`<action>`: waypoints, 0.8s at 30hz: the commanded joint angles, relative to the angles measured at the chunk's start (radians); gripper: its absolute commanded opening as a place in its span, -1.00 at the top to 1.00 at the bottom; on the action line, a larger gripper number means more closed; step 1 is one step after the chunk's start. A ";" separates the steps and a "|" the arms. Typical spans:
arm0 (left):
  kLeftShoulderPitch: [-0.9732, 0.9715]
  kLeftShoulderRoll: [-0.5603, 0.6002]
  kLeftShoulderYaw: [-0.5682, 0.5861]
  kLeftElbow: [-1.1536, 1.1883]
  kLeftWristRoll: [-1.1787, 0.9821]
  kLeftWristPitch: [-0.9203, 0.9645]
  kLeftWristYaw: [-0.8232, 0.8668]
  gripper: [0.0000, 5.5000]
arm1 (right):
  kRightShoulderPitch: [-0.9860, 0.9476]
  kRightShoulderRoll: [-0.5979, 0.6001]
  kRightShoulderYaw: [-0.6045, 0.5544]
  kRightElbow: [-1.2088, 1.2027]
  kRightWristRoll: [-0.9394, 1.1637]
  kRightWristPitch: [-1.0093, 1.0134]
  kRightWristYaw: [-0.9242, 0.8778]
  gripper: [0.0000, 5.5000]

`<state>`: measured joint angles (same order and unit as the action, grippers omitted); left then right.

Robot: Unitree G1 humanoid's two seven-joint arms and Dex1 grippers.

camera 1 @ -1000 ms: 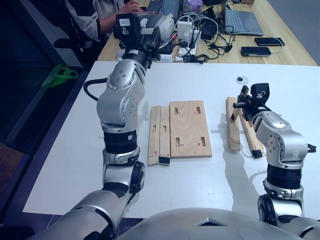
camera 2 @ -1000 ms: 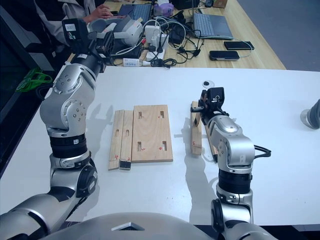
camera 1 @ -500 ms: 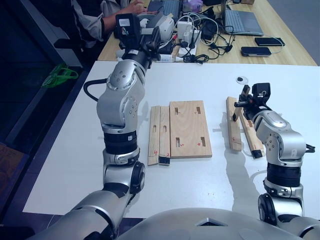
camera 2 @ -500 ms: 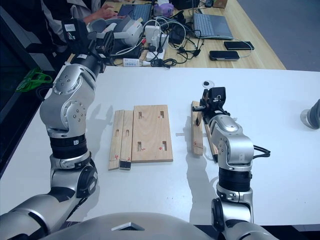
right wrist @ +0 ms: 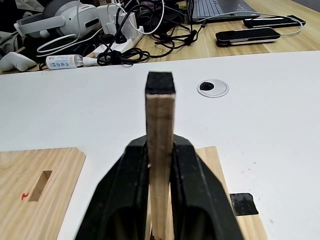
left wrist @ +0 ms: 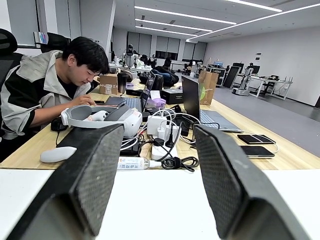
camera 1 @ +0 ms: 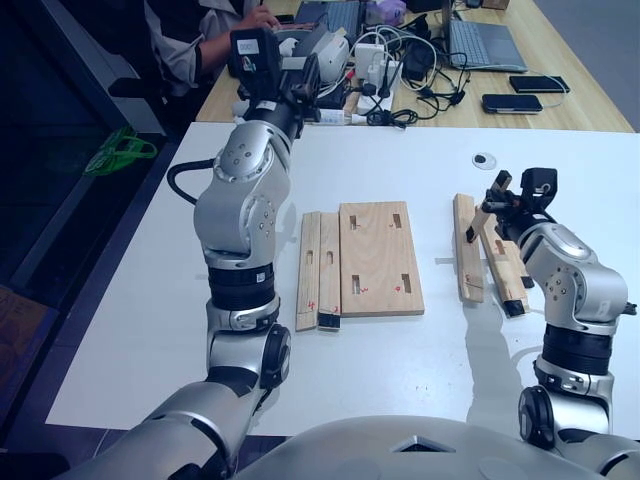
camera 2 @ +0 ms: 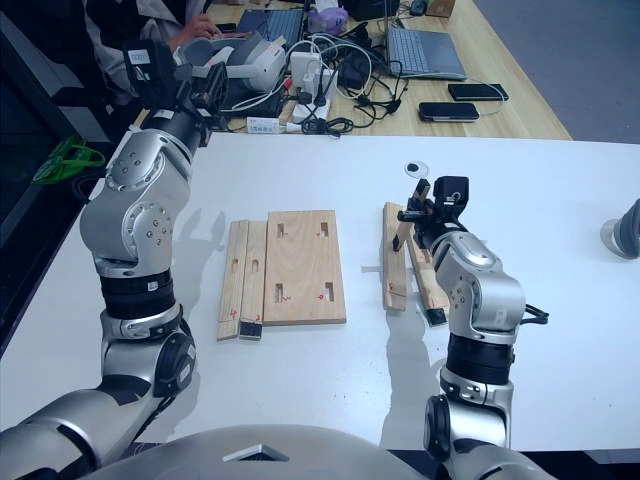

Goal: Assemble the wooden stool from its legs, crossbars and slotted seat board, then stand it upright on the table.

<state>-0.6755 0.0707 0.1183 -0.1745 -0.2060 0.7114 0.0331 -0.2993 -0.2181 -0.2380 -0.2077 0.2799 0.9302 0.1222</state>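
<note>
The right end effector (right wrist: 160, 150) is clamped on a thin wooden bar (right wrist: 160, 115) with a black tip (right wrist: 160, 82); the bar stands up between the fingers, and its low end is hidden, so I cannot tell if it touches the wood under it. It is over two long wooden pieces (camera 1: 466, 255) (camera 1: 505, 268) lying side by side on the right of the white worktop (camera 1: 380, 370); the arm covers part of the outer one. The slotted seat board (camera 1: 380, 258) lies flat in the middle; two slotted strips (camera 1: 308, 268) (camera 1: 329, 262) lie just beside it. The left end effector (left wrist: 159, 165) is held high at the far edge; its fingers (left wrist: 90, 185) are part open, holding nothing.
</note>
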 commanded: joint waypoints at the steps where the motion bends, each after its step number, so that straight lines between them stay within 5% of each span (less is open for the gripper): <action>1: -0.001 -0.007 0.001 0.001 0.000 -0.011 0.003 0.06 | 0.028 0.026 0.006 0.031 0.004 0.104 -0.034 0.86; 10: -0.041 -0.009 0.005 0.041 0.001 -0.054 -0.001 0.06 | 0.047 0.001 0.016 0.023 -0.022 0.094 -0.067 0.86; 15: -0.038 -0.022 0.006 0.050 0.002 -0.082 0.009 0.06 | 0.130 -0.130 0.109 0.089 -0.082 -0.206 0.099 0.86; 24: -0.043 -0.014 0.015 0.064 0.004 -0.109 0.006 0.06 | 0.234 -0.140 0.055 0.260 -0.039 -0.458 0.212 0.86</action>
<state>-0.7039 0.0474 0.1297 -0.1142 -0.2060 0.6030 0.0362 -0.1322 -0.3656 -0.1804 -0.0288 0.2431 0.4151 0.3295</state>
